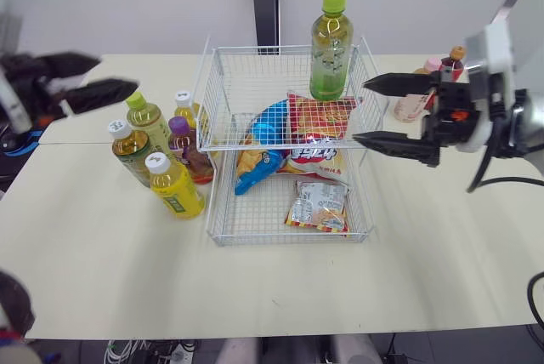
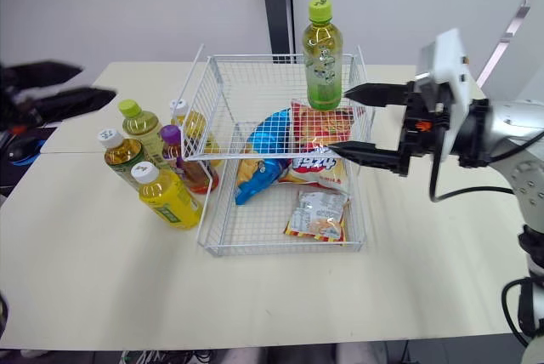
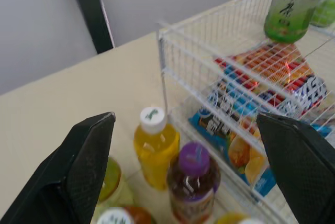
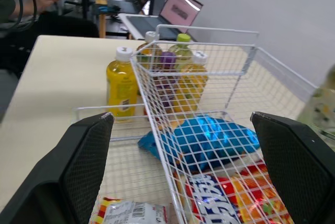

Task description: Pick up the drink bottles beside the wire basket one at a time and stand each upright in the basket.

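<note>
Head view: a clear green-tea bottle with a lime cap [image 1: 331,45] stands upright at the far right corner of the white wire basket [image 1: 289,241]. 5 capped drink bottles [image 1: 161,156] cluster on the beige tabletop [image 1: 102,262], just beside the basket's left wall. The right end effector [image 1: 361,110] gapes empty beside the right wall, and the left end effector [image 1: 117,75] gapes empty near the tabletop's left edge.

Left wrist view: dark characters run down the green-tea bottle's label.

Right wrist view: a blue snack bag [image 4: 209,143] lies in the basket, and an open laptop [image 4: 180,9] sits beyond.

I am seeing the white wire basket [image 1: 210,202] sitting on the counter [image 1: 102,245]. One green-capped tea bottle [image 1: 331,45] is standing upright at its far right corner. Five other bottles [image 1: 153,130] are standing upright, clustered just beside its left wall.
</note>
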{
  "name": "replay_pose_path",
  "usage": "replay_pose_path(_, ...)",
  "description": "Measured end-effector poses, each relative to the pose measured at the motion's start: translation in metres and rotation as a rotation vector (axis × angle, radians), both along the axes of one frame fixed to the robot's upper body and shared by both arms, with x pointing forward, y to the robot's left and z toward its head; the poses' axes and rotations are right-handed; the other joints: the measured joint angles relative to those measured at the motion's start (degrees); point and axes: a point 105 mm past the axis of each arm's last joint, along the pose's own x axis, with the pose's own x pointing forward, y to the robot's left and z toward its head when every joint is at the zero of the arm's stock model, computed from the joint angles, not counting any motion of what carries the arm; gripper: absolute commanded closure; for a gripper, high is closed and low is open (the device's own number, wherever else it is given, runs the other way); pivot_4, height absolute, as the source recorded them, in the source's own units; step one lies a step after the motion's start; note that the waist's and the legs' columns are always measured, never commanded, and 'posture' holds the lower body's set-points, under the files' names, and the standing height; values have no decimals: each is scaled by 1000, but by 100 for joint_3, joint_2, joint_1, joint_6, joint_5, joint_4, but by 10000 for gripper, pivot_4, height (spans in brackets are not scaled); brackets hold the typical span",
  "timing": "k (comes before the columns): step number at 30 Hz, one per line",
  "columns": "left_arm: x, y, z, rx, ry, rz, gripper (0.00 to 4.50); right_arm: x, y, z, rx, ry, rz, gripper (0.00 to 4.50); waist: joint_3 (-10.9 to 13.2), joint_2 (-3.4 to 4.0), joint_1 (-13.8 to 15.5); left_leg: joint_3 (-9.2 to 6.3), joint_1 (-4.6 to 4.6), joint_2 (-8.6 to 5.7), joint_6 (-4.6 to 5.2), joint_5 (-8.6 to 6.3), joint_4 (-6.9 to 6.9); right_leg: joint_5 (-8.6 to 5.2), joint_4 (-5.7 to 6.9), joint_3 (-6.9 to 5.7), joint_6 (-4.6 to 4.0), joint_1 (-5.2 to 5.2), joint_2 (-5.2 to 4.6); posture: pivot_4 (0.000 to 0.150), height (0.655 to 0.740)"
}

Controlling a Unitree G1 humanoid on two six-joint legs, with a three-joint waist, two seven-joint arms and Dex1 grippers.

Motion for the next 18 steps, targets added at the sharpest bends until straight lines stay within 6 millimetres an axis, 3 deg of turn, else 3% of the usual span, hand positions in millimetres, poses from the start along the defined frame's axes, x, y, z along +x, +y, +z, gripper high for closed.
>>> replay_pose_path(5, -26, 21, -5, -37, -18, 76, 197, -1, 9, -5, -22, 30, 76, 0, 0, -1, 101, 4, 1, 0, -1, -1, 0, 3, -8, 3, -3, 2, -5, 1500, 7400)
replay_pose_path(9, -43, 47, -40, -132, 13, 182, 197, -2, 15, -2, -16, 17, 117, 0, -5, 12, 108, 9, 6, 8, -2, -1, -6, 5, -12, 9, -9, 2, -11, 1500, 7400)
replay_pose_path(13, -42, 58, -63, -206, -5, 266, 197, -1, 19, -4, -17, 6, 127, 0, -6, 10, 147, -8, 5, 27, -5, -2, -5, 27, -44, 4, -31, 3, -6, 1500, 7400)
replay_pose_path(18, -29, 44, -58, -164, -52, 280, 197, 2, 22, -6, -21, -9, 110, 0, -8, 6, 159, 5, 5, 26, -9, -4, -5, 43, -45, 4, -28, 8, -4, 1500, 7400)
